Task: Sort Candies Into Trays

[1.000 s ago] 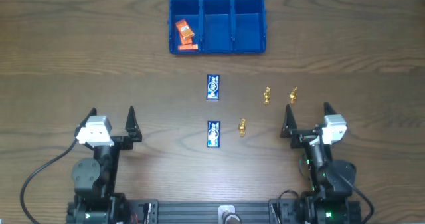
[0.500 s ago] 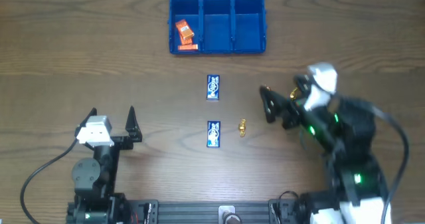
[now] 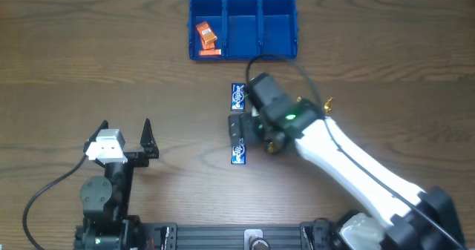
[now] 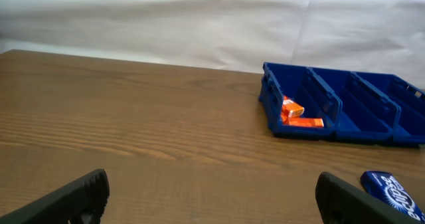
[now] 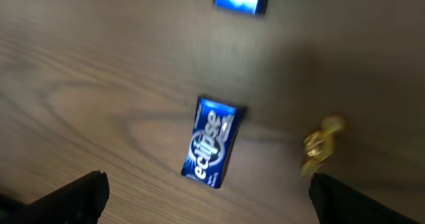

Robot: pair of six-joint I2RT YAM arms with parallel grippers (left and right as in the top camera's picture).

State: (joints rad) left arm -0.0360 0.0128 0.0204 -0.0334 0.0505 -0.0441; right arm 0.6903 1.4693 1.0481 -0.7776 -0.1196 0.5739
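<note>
A blue three-compartment tray (image 3: 243, 56) stands at the far middle, with orange candies (image 3: 205, 35) in its left compartment. Two blue candy packs lie below it, one farther (image 3: 238, 94) and one nearer (image 3: 238, 153). My right gripper (image 3: 237, 127) hovers open between them; in its wrist view the nearer blue pack (image 5: 212, 150) lies flat below the open gripper (image 5: 207, 207), with a gold candy (image 5: 319, 144) beside it. Another gold candy (image 3: 327, 102) lies right of the arm. My left gripper (image 3: 126, 130) rests open at the near left, holding nothing.
The left wrist view shows the tray (image 4: 345, 132) with the orange candies (image 4: 295, 113) and a blue pack (image 4: 392, 191) at its edge. The right arm's white link (image 3: 349, 168) crosses the table's right half. Bare wood lies left of the packs.
My right arm has swung from its resting spot at the near right up and across to the middle, ending above the blue packs. The left arm has not moved.
</note>
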